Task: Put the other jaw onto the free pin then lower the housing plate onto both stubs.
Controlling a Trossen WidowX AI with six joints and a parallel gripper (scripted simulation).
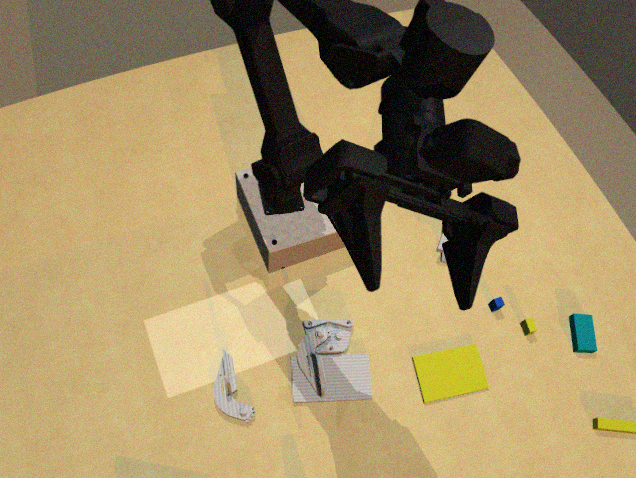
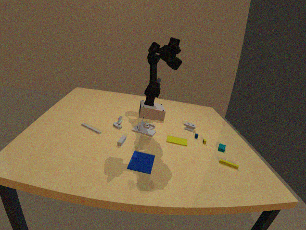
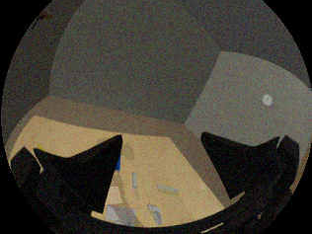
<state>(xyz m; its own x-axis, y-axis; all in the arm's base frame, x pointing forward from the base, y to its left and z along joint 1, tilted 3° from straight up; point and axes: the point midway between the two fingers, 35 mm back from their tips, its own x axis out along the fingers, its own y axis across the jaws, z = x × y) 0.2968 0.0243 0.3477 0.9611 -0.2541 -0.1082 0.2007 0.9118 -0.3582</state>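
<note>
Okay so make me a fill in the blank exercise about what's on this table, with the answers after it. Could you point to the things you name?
The loose jaw [image 1: 222, 398] [image 2: 117, 125] lies ____ the assembly base [image 1: 349, 377] [image 2: 144, 131], not on it.
The flat plate between the base and the small cubes [image 1: 496, 304] [image 1: 528, 326] [image 2: 196, 135] [image 2: 204, 141] is ____.
The block [image 1: 585, 333] [image 2: 222, 147] near the yellow bar [image 1: 614, 425] [image 2: 228, 164] is ____.
The tool [image 1: 419, 299] is ____, holding nothing.

Missing words: beside; yellow; teal; open
</note>
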